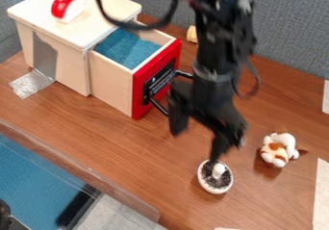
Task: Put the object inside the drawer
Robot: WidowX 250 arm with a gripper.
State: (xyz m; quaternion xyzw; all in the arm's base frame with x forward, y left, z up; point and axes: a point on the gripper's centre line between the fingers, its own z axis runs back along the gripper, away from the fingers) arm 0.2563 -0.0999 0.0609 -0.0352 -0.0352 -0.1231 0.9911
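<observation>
Near and right of the open, red-fronted wooden drawer (140, 95) sits the round white bowl with dark insides (216, 190), likely my target; I'm at the pick-up, my black two-finger gripper (196, 147) spread and empty, needing centring over it before closing.

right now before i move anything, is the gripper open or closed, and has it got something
Gripper: open, fingers apart, holding nothing.

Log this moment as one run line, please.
hand: open, near small white bowl | drawer: pulled out | bowl: on table, outside drawer | toy animal: on table
</observation>
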